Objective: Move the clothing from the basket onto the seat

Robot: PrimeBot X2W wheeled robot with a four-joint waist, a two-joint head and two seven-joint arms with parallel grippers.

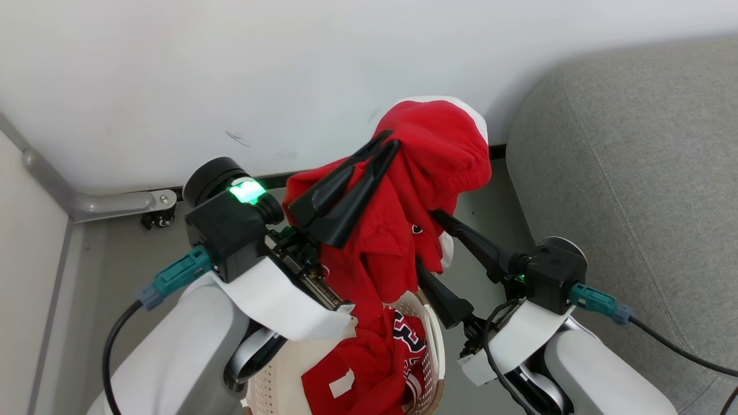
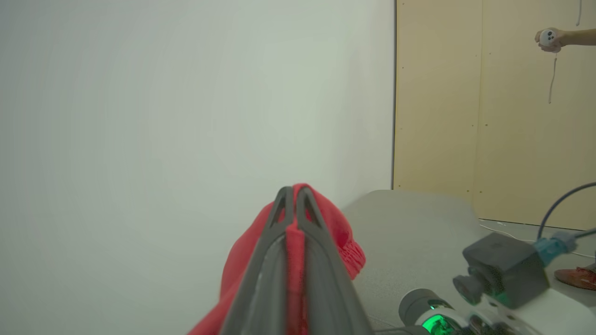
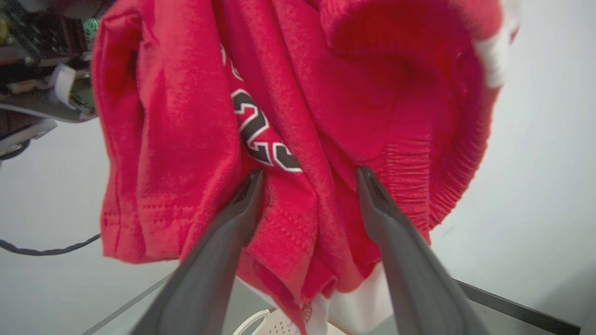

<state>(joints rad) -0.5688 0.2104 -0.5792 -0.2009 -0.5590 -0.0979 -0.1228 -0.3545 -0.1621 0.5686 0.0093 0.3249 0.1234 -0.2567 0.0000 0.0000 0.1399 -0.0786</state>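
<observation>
Over by the grey seat, above the cream basket, a red garment hangs in the air.
The seat lies to the robot's right; the basket sits low between its arms with a lettered red jersey heaped in it. The left gripper is pressed together on the garment's top fold; the right gripper stands spread wide, fingertips against the hanging cloth.

Head camera looks steeply down from above at the basket. Left wrist camera faces the far wall along the left gripper. Right wrist camera sits very near the red clothing, shared by all three views.
</observation>
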